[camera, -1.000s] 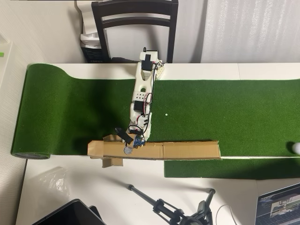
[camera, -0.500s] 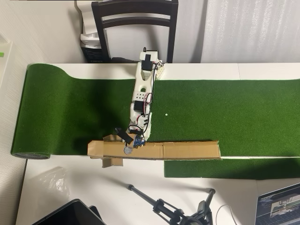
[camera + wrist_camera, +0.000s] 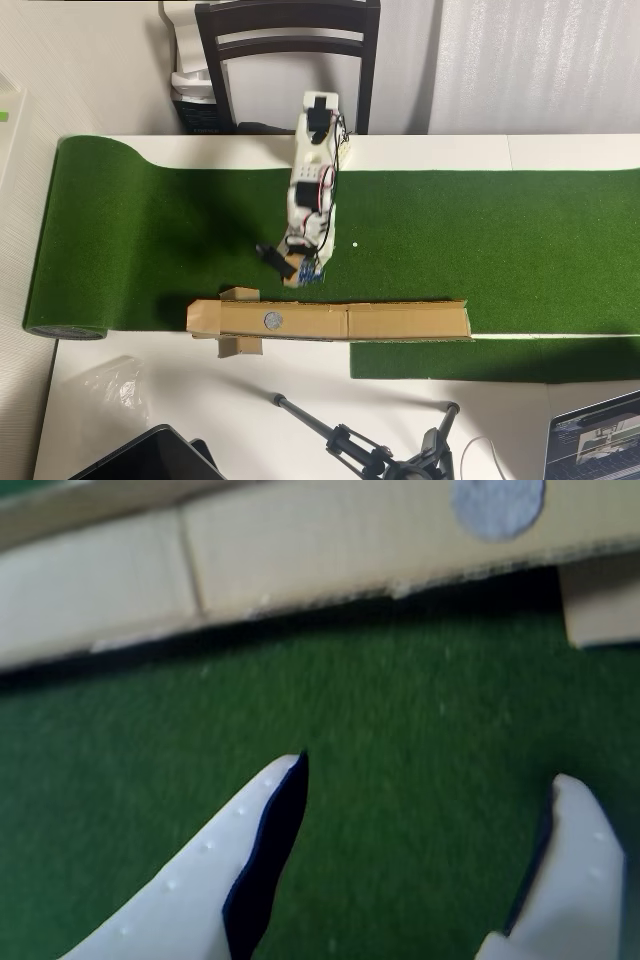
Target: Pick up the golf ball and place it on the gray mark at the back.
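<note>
My gripper (image 3: 288,264) hangs over the green mat (image 3: 150,230), just short of the cardboard strip (image 3: 400,320). In the wrist view the gripper (image 3: 430,772) is open, and only green turf shows between its white fingers (image 3: 250,830). The round gray mark (image 3: 272,321) sits on the cardboard strip, slightly left of the gripper in the overhead view and at the top right of the wrist view (image 3: 498,505). No golf ball shows in either view. A tiny white dot (image 3: 354,244) lies on the mat right of the arm, and I cannot tell what it is.
A dark chair (image 3: 288,40) stands behind the arm's base. A tripod (image 3: 370,450), a laptop (image 3: 600,440) and a dark tablet (image 3: 150,458) lie on the white table (image 3: 300,400) beyond the cardboard. The mat's rolled end (image 3: 60,290) is at the left.
</note>
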### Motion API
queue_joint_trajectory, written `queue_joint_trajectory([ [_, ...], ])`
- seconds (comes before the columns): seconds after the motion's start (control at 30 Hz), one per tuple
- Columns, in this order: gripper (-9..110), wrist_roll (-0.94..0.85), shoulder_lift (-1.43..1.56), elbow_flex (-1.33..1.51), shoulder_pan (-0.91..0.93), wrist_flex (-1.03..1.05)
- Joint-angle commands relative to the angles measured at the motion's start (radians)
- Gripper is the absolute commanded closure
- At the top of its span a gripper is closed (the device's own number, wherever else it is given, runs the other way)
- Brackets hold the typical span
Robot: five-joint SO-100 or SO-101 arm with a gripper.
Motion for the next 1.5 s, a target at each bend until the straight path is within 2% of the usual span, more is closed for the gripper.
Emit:
queue_joint_trajectory([
  [0.0, 63, 0.006, 0.184, -0.015, -0.051, 0.106],
  [0.17, 63, 0.057, 0.262, 0.066, -0.120, 0.225],
  [0.6, 63, 0.101, 0.749, 0.572, -0.178, 0.209],
  [0.97, 63, 0.098, 1.088, 0.999, -0.178, 0.084],
  [1.17, 63, 0.098, 1.262, 1.247, -0.179, -0.058],
  [1.47, 63, 0.098, 1.453, 1.456, -0.179, -0.120],
])
